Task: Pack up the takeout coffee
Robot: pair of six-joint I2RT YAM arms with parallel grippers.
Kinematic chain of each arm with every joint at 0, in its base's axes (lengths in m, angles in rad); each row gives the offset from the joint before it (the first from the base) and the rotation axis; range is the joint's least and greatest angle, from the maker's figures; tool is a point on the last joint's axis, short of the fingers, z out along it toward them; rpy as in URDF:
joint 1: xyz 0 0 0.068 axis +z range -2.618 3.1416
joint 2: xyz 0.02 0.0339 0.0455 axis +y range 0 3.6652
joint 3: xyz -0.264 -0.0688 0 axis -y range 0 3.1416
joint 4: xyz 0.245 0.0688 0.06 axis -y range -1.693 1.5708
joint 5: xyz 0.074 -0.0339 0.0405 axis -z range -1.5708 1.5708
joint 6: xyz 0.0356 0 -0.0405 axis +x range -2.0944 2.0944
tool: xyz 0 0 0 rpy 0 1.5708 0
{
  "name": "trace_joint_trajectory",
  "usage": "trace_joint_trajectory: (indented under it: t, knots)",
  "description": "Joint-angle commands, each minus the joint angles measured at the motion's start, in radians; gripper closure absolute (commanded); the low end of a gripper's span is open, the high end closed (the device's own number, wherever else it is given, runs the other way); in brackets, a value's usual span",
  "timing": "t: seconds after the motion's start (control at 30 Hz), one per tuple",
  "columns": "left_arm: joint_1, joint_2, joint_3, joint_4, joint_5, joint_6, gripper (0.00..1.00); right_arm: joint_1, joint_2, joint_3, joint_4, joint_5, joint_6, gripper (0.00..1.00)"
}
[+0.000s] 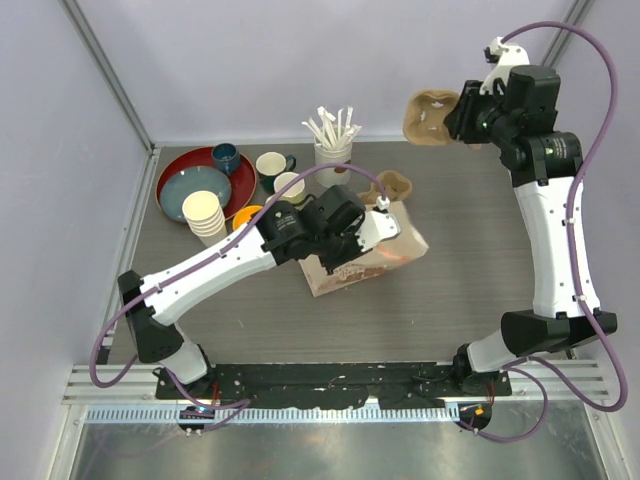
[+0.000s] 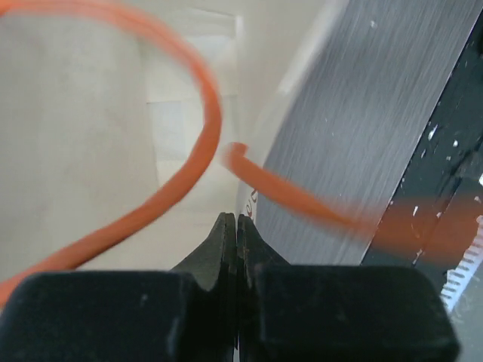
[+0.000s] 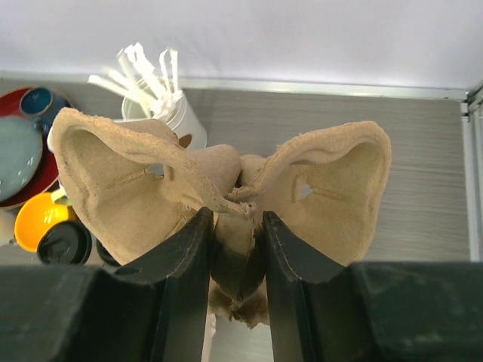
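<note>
While the right arm hangs high over the far right corner of the desk (image 1: 470, 290), the right fingers (image 3: 202, 226) are clamped on the middle ridge of a pulp cup carrier (image 3: 332, 188). Its two cup wells flare out to either side of them.

A second carrier (image 1: 392, 186) lies near the middle of the desk, just beyond a brown paper bag (image 1: 405, 240) that stands upright. The left arm reaches across that bag. The left fingers (image 2: 236, 234) are pressed together with nothing visible between them, and a blurred orange cord (image 2: 200, 151) loops just ahead of them against pale paper.

One takeout coffee cup (image 3: 64, 241), known by its round black lid, stands toward the left of the desk, just beside an orange bowl (image 3: 34, 219). A second dark round shape next to it is mostly hidden by the held carrier, too little to name. From above, the left arm covers that spot.

Along the far left stand:
- a white holder of stirrers (image 1: 333, 150)
- a red plate (image 1: 243, 180) carrying a grey-blue bowl (image 1: 195, 188) and a dark blue mug (image 1: 225, 155)
- a cream mug (image 1: 270, 163)
- a pale yellow mug (image 1: 290, 185)
- a stack of lidless paper cups (image 1: 205, 213)
</note>
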Motion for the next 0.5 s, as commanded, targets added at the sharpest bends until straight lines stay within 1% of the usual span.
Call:
trace_joint_trajectory:
  t: [0.0, 0.03, 0.17, 0.27, 0.4, 0.43, 0.47]
  knots:
    - [0.036, -0.054, -0.138, -0.004, 0.0, -0.089, 1.0, 0.084, -0.015, 0.05, -0.013, 0.076, -0.02, 0.85]
    - [0.043, -0.07, -0.147, -0.003, 0.065, -0.099, 1.0, 0.11, -0.012, 0.048, -0.016, 0.082, -0.02, 0.85]
    - [0.052, -0.07, -0.135, -0.006, 0.13, -0.164, 1.0, 0.159, 0.008, 0.059, -0.028, 0.102, -0.02, 0.85]
    - [0.071, -0.059, -0.081, -0.015, 0.196, -0.196, 1.0, 0.185, 0.028, 0.083, -0.045, 0.102, -0.025, 0.85]
    - [0.082, -0.054, 0.038, -0.053, 0.197, -0.175, 1.0, 0.194, 0.054, 0.14, -0.072, 0.102, -0.036, 0.85]
    - [0.082, -0.057, 0.041, -0.056, 0.198, -0.172, 1.0, 0.193, 0.056, 0.143, -0.074, 0.102, -0.036, 0.85]
    - [0.082, -0.067, 0.037, -0.063, 0.212, -0.172, 1.0, 0.194, 0.057, 0.143, -0.076, 0.134, -0.037, 0.85]
